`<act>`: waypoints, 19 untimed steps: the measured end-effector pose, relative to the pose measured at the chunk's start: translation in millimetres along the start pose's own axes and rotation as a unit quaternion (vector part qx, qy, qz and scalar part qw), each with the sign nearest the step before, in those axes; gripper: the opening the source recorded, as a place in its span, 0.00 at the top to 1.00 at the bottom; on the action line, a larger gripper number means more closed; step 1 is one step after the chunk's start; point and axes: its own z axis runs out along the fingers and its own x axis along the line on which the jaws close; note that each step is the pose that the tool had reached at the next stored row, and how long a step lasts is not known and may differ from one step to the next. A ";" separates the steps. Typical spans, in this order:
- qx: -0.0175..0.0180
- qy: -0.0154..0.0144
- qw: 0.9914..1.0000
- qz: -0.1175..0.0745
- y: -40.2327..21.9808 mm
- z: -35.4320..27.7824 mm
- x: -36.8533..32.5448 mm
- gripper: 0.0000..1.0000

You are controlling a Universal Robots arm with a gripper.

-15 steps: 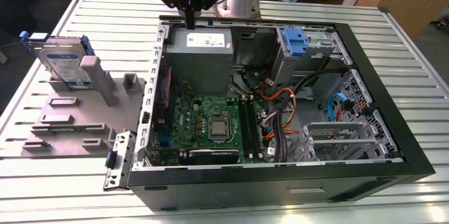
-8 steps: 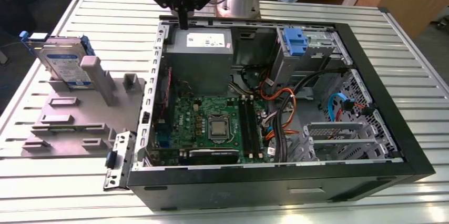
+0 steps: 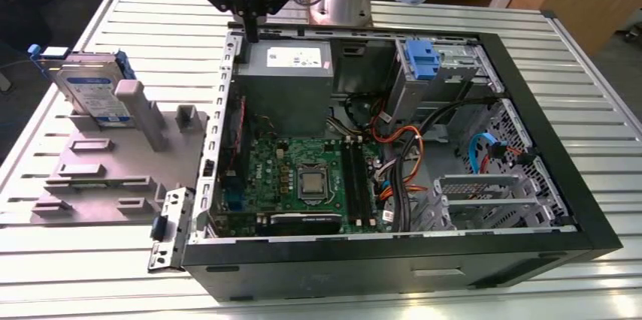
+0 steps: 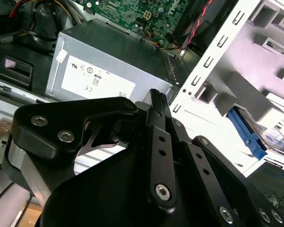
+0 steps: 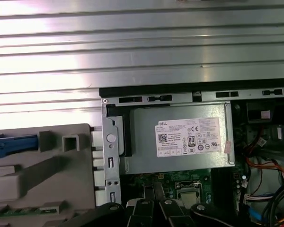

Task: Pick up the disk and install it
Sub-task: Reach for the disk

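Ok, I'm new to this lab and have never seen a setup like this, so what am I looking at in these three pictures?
The exterior view comes from a camera standing off the machine. It shows a robot arm at the far edge of a slatted metal table, on which an open computer case lies. Both wrist views come from cameras that ride on the arm and look past its black gripper. The gripper hangs over the corner of the case by the grey power supply. Its fingers are shut and it holds nothing. The disk, a silver drive with blue rails, stands on edge in a grey holder beside the case, at the exterior view's left. It has not yet been picked up.
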 end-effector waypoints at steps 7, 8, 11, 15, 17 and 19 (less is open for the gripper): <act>0.000 0.000 1.000 0.000 -1.0 0.4 12.3 0.89; 0.000 0.000 1.000 0.000 -1.1 0.4 13.9 0.89; 0.000 0.000 1.000 0.000 -1.4 0.6 18.6 0.89; 0.000 0.000 1.000 0.000 -1.9 0.9 24.9 0.89; 0.000 0.000 1.000 0.000 -2.2 0.9 27.9 0.89; 0.000 0.000 1.000 0.000 -2.4 1.0 30.9 0.89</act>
